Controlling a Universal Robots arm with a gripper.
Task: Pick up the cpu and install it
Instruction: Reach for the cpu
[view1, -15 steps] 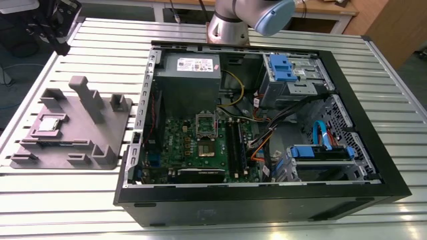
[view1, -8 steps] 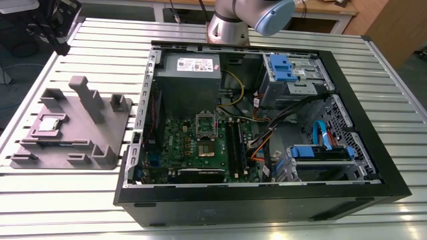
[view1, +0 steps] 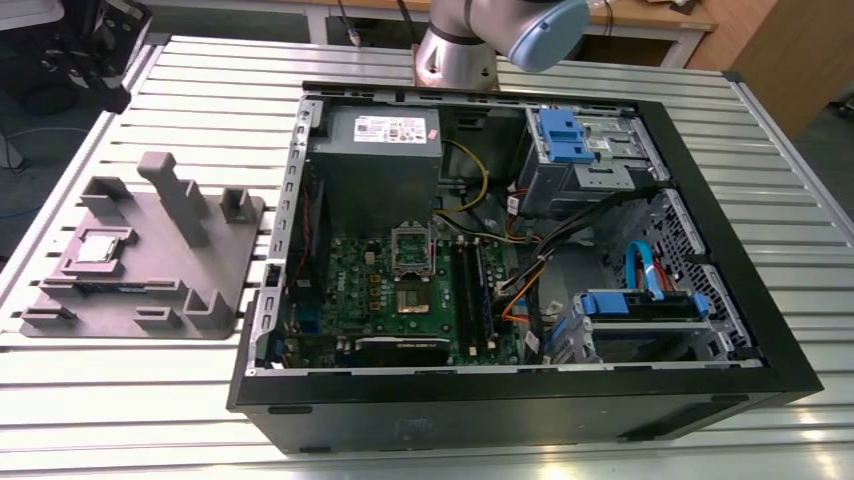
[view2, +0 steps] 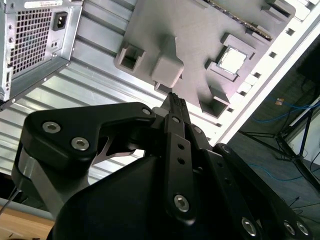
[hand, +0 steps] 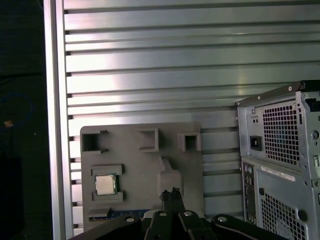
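Currently the gripper (view2: 173, 98) hangs over the grey holder tray (view2: 150, 30), fingers pressed together on nothing; the tips show in both wrist views. The cpu (hand: 104, 184) lies flat in its square recess on the tray, well apart from the gripper. The wrist views catch the computer case (hand: 280, 150) from its rear, vent grilles showing, beside the tray on the slatted metal table (hand: 150, 60). The exterior view adds the case's open side: motherboard (view1: 387, 300), silver socket frame (view1: 411, 245), power supply (view1: 380, 140), blue drive brackets (view1: 567, 135). The tray is at the exterior view's left of the case, and the arm's base is beyond the case's far edge.
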